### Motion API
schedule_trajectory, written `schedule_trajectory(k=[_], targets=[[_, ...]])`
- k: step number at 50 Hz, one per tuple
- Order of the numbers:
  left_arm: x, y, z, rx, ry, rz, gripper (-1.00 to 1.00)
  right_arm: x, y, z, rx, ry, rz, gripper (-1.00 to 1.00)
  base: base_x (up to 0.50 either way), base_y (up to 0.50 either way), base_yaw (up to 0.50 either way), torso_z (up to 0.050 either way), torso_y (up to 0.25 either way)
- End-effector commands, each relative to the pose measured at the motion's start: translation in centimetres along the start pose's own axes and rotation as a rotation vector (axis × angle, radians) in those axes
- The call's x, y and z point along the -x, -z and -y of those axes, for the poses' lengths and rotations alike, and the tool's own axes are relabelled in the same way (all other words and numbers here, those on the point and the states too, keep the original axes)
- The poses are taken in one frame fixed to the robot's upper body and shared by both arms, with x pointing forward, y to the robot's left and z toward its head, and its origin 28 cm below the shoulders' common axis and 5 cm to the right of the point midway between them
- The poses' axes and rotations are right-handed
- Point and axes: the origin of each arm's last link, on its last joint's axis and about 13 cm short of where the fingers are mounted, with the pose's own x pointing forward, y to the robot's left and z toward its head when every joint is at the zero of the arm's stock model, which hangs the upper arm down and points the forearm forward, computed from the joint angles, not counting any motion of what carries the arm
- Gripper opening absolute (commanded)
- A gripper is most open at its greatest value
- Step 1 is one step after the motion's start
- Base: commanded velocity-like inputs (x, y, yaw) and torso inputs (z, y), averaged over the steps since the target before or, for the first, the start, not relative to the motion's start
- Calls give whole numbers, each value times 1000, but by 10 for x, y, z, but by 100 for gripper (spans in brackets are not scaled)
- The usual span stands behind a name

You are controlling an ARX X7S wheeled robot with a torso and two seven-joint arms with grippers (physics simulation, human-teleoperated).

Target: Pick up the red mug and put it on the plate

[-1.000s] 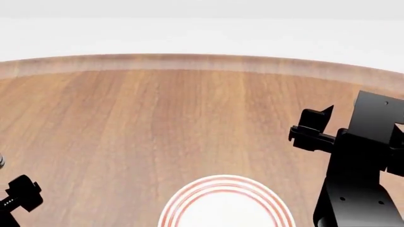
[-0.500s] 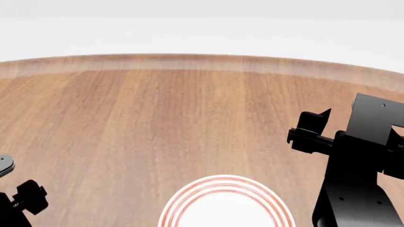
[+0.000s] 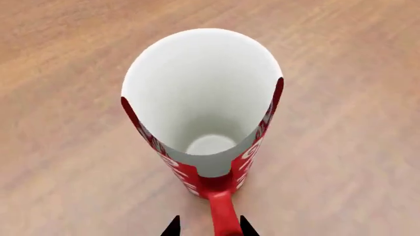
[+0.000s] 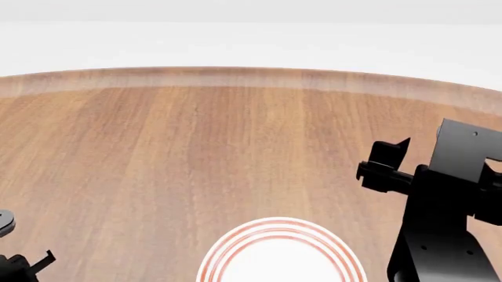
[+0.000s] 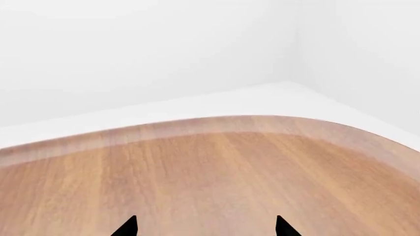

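Left wrist view: left end effector (image 3: 207, 227), two black fingertips showing at the frame edge, set apart, one on each side of the red handle of the red mug (image 3: 203, 105). Tips flank the handle closely; contact cannot be told. Mug stands upright on the wood worktop (image 3: 59, 98), open mouth toward the camera, white inside, red outside with white pattern. Nothing in the mug.

Head view, nearest edge: the plate (image 4: 235, 252), white with red rings, cut off by the lower frame edge, lying flat on the worktop midway between the two arms. Mug not visible in this view. Left arm only a black fragment at the lower left corner. Right arm a black bracket at the right, raised above the worktop, well apart from the plate.

Right wrist view: right end effector (image 5: 205, 227), two black tips wide apart, nothing between them. Beyond it bare wood, then the curved far edge of the worktop, then white wall.
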Motion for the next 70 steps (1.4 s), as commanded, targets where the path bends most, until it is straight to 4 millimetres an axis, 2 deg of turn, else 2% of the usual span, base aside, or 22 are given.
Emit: schedule_trajectory(k=[1, 5, 6, 17, 23, 28, 36, 43, 57, 70], targets=[[0, 4, -1, -57, 56, -9, -100, -1, 3, 0, -1, 0, -7, 100, 0, 0, 0, 0, 0], [0, 5, -1, -87, 100, 13, -100, -2, 4, 0, -1, -1, -8, 100, 0, 0, 0, 0, 0], [0, 5, -1, -98, 162, 39, -100, -2, 5, 0, -1, 1, -10, 100, 0, 0, 0, 0, 0], [2, 3, 5, -272, 412, 207, -100, -4, 7, -2, 3, -1, -15, 100, 1, 0, 0, 0, 0], [17, 0, 1, -352, 565, 254, -100, -3, 4, -1, 3, -1, -10, 100, 5, 0, -3, 0, 0], [33, -2, -5, -407, 621, 302, -100, -3, 5, -2, 2, -1, -13, 100, 0, 0, 0, 0, 0], [48, -3, -7, -437, 693, 336, -100, -4, 6, -1, 2, 2, -15, 100, 0, 0, 0, 0, 0], [70, -2, -11, -519, 845, 343, -100, -4, 5, -2, 1, 0, -16, 100, 0, 0, 0, 0, 0], [93, 4, -5, -645, 1097, 333, -100, -5, 4, -3, -1, -2, -15, 100, 0, 0, 0, 0, 0], [107, 4, 12, -706, 1252, 296, -100, -3, 4, -4, -4, -11, -18, 100, 0, 0, 0, 0, 0]])
